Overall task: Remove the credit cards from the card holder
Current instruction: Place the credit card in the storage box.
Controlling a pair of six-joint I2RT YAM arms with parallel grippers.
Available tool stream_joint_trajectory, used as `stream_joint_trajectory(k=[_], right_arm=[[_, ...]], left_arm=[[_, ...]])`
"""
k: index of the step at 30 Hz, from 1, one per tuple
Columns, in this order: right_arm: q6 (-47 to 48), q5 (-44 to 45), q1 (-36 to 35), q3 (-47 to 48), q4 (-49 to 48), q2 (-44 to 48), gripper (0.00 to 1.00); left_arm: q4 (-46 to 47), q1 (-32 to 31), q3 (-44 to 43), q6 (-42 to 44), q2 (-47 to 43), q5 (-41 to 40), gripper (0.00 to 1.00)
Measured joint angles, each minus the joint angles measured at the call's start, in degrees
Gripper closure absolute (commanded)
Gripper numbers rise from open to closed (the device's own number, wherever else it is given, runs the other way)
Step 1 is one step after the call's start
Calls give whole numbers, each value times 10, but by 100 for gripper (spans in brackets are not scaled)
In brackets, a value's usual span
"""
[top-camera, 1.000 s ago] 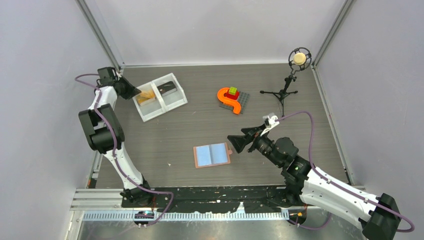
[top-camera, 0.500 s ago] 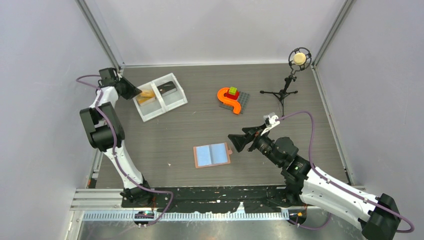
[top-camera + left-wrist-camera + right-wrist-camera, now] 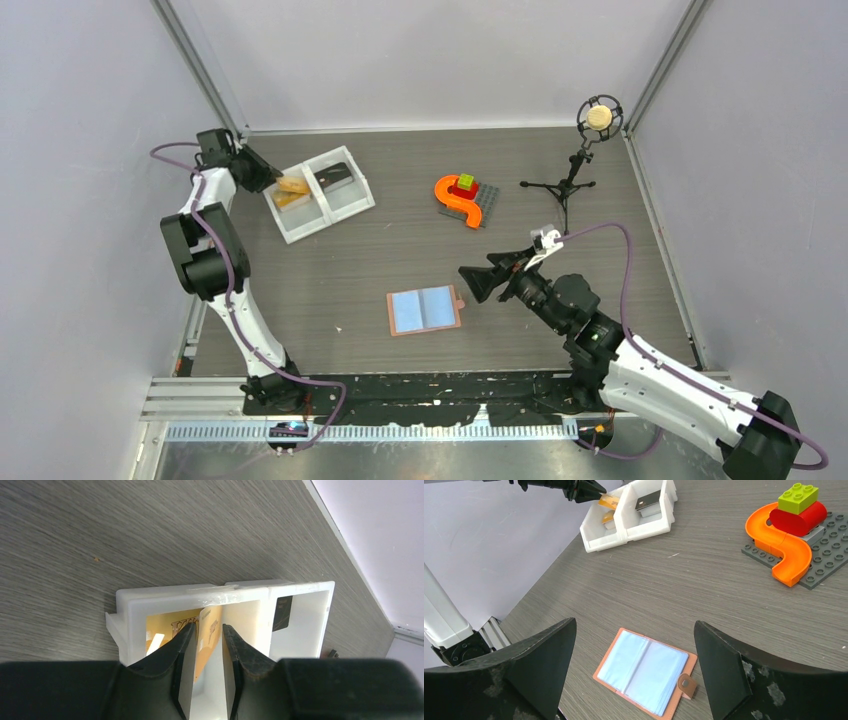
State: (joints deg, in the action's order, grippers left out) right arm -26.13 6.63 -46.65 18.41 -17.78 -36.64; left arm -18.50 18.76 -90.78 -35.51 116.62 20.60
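Note:
The card holder (image 3: pixel 424 310) lies spread open on the table, its light blue pockets up and its tab at the right; it also shows in the right wrist view (image 3: pixel 644 670). My right gripper (image 3: pixel 467 287) is wide open just right of it, above the table (image 3: pixel 634 625). My left gripper (image 3: pixel 265 178) is at the left end of the white tray (image 3: pixel 322 225), its jaws narrowly apart (image 3: pixel 209 630). A gold card (image 3: pixel 214 622) stands tilted between them in the tray's left compartment, above another gold card (image 3: pixel 160 627) lying flat. A dark card (image 3: pixel 334 176) lies in the other compartment.
An orange curved toy with red and green bricks (image 3: pixel 458 195) sits on a grey baseplate (image 3: pixel 488 205) at the back centre. A microphone on a tripod (image 3: pixel 598 118) stands at the back right. Walls close in the table on three sides.
My left gripper has opened a little, and the gold card still shows in the left compartment. The right arm has hardly moved.

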Motion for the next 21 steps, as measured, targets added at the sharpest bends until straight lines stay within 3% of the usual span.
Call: stream_joint_trajectory(k=[10, 21], right_arm=[[3, 22, 4, 6, 29, 0, 5], [2, 43, 4, 105, 132, -60, 5]], left_arm=[[-33, 0, -41, 3, 0, -16, 68], [-104, -2, -75, 2, -5, -43, 63]])
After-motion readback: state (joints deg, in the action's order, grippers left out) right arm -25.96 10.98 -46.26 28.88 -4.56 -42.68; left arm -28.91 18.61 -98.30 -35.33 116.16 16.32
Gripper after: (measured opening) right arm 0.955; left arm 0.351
